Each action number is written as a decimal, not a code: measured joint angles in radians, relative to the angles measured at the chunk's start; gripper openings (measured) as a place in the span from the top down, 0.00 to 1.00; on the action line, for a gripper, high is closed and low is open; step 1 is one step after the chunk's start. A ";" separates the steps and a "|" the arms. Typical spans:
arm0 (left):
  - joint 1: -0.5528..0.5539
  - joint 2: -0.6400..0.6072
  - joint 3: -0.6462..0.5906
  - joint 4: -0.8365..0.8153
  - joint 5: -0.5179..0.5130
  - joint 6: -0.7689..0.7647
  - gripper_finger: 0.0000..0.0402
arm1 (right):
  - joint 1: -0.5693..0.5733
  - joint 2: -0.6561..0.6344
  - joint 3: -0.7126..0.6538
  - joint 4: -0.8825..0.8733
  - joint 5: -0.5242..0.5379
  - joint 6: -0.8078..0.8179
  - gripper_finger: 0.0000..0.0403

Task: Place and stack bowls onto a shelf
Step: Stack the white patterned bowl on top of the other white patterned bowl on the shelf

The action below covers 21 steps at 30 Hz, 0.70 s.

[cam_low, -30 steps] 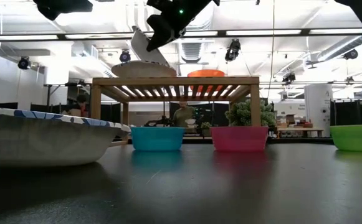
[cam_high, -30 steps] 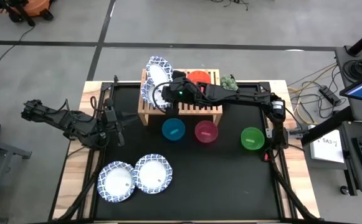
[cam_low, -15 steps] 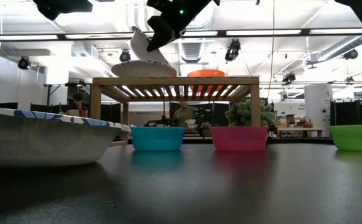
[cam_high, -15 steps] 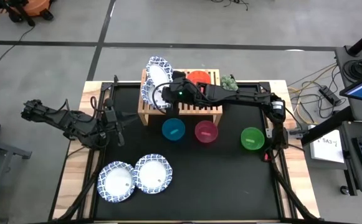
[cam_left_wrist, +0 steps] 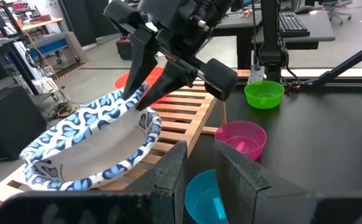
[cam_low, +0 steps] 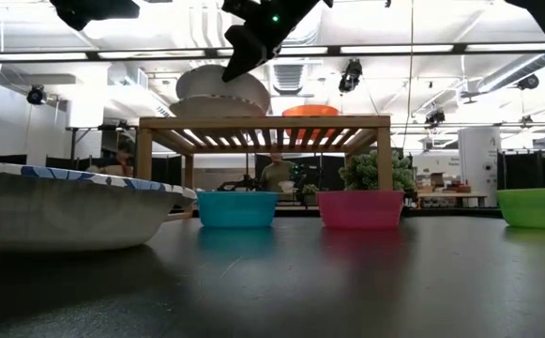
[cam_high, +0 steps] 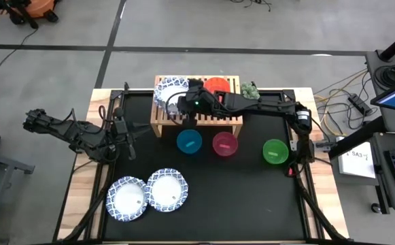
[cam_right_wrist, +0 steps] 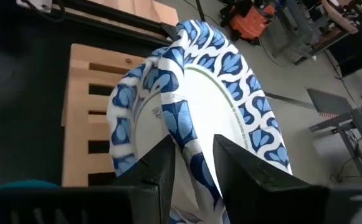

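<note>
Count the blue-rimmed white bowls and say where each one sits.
4. Two lie side by side on the mat: bowl and bowl. Two sit stacked on the shelf.

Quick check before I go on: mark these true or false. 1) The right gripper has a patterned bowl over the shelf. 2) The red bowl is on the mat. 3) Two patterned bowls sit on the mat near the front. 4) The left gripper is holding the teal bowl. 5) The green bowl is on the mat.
1) False: the right gripper has let go of a patterned bowl lying on another one on the shelf.
2) False: the red bowl is on the shelf top.
3) True: two patterned bowls lie side by side there.
4) False: the left gripper waits at the mat's left, empty; the teal bowl stands on the mat.
5) True: the green bowl sits on the mat's right.
</note>
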 joint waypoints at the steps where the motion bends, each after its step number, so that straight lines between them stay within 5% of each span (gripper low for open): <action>1: 0.000 0.000 0.000 0.000 0.000 0.000 0.84 | 0.003 -0.001 0.000 -0.006 0.000 0.000 0.75; 14: 0.000 0.000 0.000 0.004 0.000 0.000 0.84 | 0.012 -0.007 0.000 -0.022 0.022 0.056 0.75; 21: 0.000 0.000 0.000 0.004 0.000 0.000 0.84 | 0.012 -0.008 0.000 -0.019 0.024 0.060 0.87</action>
